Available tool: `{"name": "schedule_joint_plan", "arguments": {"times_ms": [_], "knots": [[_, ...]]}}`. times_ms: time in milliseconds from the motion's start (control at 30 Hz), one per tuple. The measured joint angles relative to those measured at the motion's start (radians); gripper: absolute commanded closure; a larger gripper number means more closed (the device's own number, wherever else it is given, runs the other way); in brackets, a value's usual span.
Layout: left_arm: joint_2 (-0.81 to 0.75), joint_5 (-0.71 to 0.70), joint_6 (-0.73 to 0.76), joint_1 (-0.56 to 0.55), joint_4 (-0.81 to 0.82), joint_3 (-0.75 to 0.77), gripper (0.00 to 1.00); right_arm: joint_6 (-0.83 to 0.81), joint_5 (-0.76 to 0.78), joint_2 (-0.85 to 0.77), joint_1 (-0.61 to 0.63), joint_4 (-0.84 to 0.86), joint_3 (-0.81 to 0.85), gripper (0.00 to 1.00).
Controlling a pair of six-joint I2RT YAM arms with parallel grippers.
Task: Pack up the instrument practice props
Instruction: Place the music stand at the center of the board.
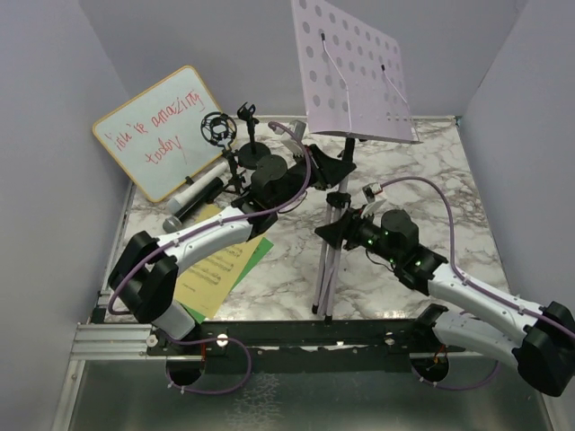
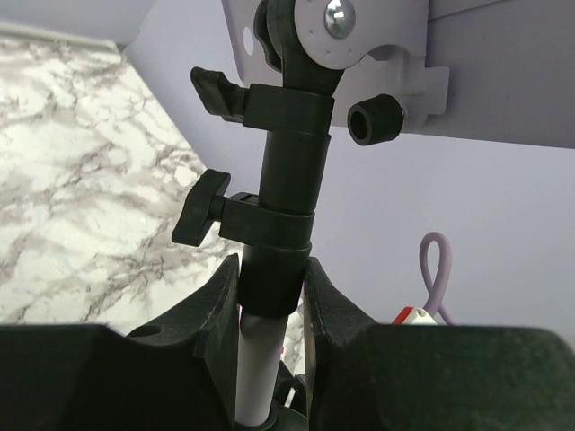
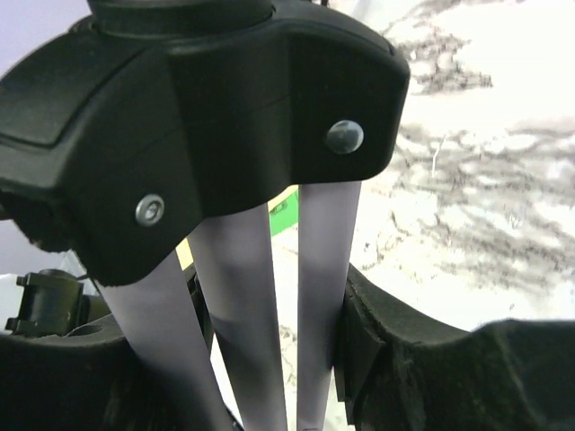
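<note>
1. Two hands are set on one music stand (image 1: 355, 76), which is held upright in the middle of the desk (image 1: 431, 171), with its lilac perforated rack tilted at the top.
2. The left hand (image 1: 334, 164) is clamped on the stand's black sleeve (image 2: 287, 233), just under the rack. In the left wrist view its fingers (image 2: 211, 314) are pressed against both sides of that sleeve, below two clamp knobs.
3. The right hand (image 1: 340, 229) is placed lower, under the black hub (image 3: 225, 117) from which the legs (image 3: 238, 314) hang.
4. The right hand's fingers (image 3: 386, 350) are set either side of the lilac legs, and one is touching the rightmost leg. Whether the bundle is squeezed cannot be told.
5. The legs are folded close together, and their feet are planted near the near edge of the desk.
6. Two microphones (image 1: 193, 205) are laid side by side at the far left, at the foot of a whiteboard (image 1: 157, 130) with red writing.
7. A black tripod (image 1: 218, 130) with a ring mount and a round-base holder (image 1: 254, 154) are placed just right of the microphones, beyond the left arm.
8. A yellow sheet (image 1: 216, 274) is laid over a green sheet (image 1: 258, 251) at the near left, partly covered by the left arm.
</note>
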Motion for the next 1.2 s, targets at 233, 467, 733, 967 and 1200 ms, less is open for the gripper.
{"name": "schedule_joint_plan", "arguments": {"times_ms": [233,467,733,967,1200], "knots": [[0.047,-0.020,-0.099,0.000,0.017,-0.059,1.00,0.084,-0.011,-0.035,0.002,-0.082,-0.043,0.99],[0.121,-0.037,-0.167,0.000,0.019,-0.117,1.00,0.144,-0.010,-0.041,0.006,-0.089,-0.137,0.99],[0.251,-0.042,-0.218,0.000,0.033,-0.116,1.00,0.233,0.029,-0.029,0.007,-0.075,-0.211,0.99],[0.359,-0.023,-0.267,-0.001,0.071,-0.113,1.00,0.240,0.088,0.004,0.008,-0.063,-0.267,0.99],[0.441,-0.014,-0.293,-0.001,0.152,-0.090,1.00,0.231,0.144,0.066,0.008,0.003,-0.285,0.99]]}}
